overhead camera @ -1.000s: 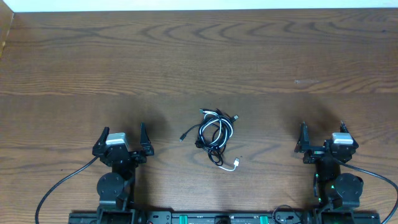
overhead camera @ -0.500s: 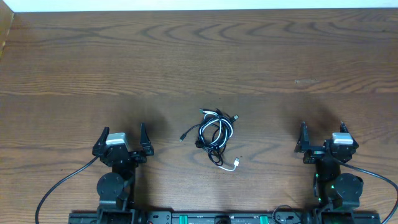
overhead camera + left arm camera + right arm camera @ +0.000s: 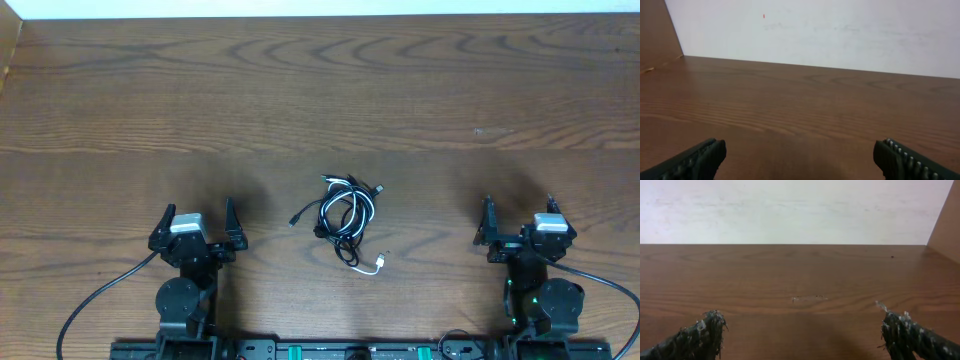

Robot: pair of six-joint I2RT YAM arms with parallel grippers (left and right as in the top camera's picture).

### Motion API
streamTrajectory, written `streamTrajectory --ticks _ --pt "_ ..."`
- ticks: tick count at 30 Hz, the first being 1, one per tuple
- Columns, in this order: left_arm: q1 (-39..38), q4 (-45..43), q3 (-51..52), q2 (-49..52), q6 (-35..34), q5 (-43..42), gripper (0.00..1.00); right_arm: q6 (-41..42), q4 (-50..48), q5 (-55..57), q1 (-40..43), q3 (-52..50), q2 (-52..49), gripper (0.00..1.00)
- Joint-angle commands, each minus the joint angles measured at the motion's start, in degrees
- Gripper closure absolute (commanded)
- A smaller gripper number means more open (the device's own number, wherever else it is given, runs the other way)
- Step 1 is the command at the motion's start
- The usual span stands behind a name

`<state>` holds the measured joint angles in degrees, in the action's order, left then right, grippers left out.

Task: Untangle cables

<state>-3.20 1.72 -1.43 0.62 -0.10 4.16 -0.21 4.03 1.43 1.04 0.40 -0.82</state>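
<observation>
There are no words, numbers or signs to read on the brown wooden table (image 3: pixel 320 90) or the plain white wall (image 3: pixel 840 30).

A wide table (image 3: pixel 320 90) of dark brown wood takes up nearly the whole place, its grain running in long waves and ovals along its length. At the far edge it meets a plain white wall (image 3: pixel 840 35), slightly smudged, with one tiny red speck (image 3: pixel 764 16) high up. A brown wooden side panel (image 3: pixel 657 30) stands upright at the left end of the table, and a second panel (image 3: pixel 945 225) at the right end. On the right half of the tabletop there is a small pale scuff (image 3: pixel 810 298). The light is soft and even, giving the wood a dull sheen and only faint, blurred shadows.
</observation>
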Motion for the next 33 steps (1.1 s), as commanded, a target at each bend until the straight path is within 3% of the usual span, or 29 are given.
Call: streamTrajectory --ticks 1,22,33 --pt "0.28 2.16 1.16 -0.35 0.28 0.33 0.0 1.01 0.26 -0.31 0.04 -0.09 0.5 0.01" --pt "0.31 2.16 1.01 0.17 0.33 0.44 0.0 1.01 0.26 -0.28 0.04 -0.09 0.5 0.01" --pt "0.28 2.36 -3.54 10.34 0.31 0.57 0.0 1.01 0.26 -0.28 0.04 -0.09 0.5 0.01"
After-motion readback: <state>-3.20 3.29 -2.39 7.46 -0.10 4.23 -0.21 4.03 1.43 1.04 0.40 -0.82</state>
